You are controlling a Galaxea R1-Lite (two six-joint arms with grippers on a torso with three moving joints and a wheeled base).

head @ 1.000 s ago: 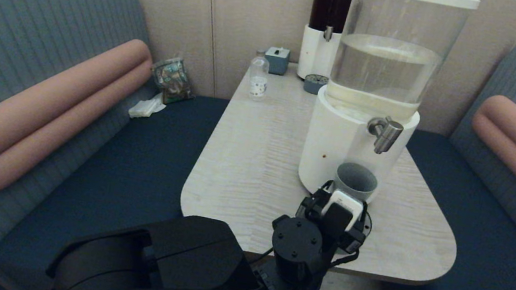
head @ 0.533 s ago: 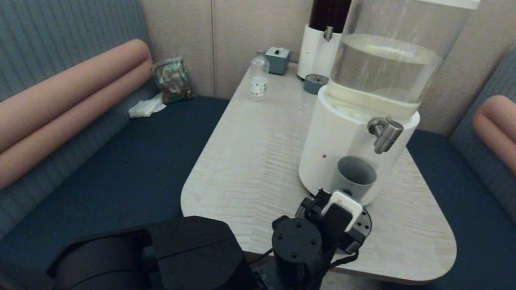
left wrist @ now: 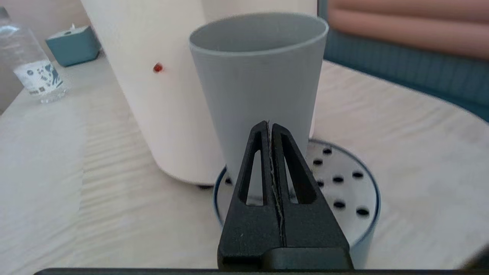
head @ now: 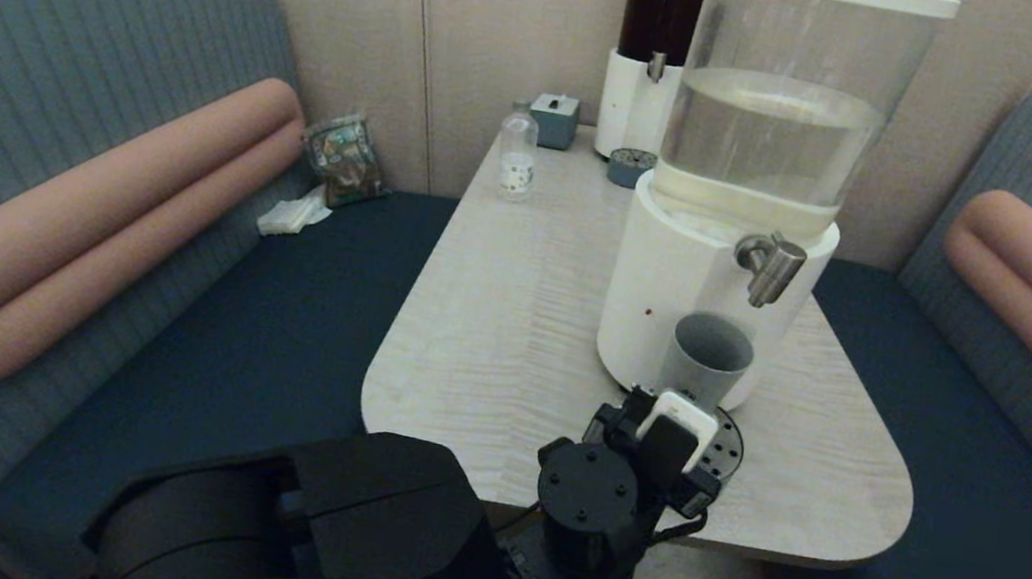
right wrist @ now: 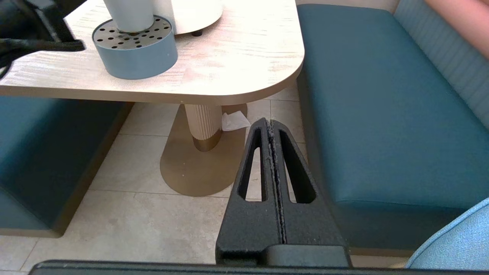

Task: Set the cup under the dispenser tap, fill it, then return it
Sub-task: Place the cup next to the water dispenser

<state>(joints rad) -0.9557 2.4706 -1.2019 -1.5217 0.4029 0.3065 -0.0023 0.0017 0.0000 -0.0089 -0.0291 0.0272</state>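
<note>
The grey-blue cup (head: 706, 357) (left wrist: 259, 88) stands upright on the round perforated drip tray (head: 724, 445) (left wrist: 344, 179) in front of the white-based dispenser (head: 667, 291). The steel dispenser tap (head: 767, 264) hangs above the cup's rim, slightly to its right. My left gripper (head: 667, 402) (left wrist: 269, 124) is shut and empty, its tips just short of the cup's lower wall, over the tray's near edge. My right gripper (right wrist: 270, 121) is shut and empty, parked low over the floor beside the table, out of the head view.
At the back of the table (head: 510, 329) stand a dark-liquid dispenser (head: 655, 57), a small clear bottle (head: 517, 153), a teal box (head: 555, 118) and a second small tray (head: 631, 166). Blue benches (head: 269, 325) flank the table. A snack bag (head: 344, 159) lies on the left bench.
My left gripper has drawn back from the cup toward the table's near edge and dropped slightly. More of the cup now shows. The cup stays on the tray.
</note>
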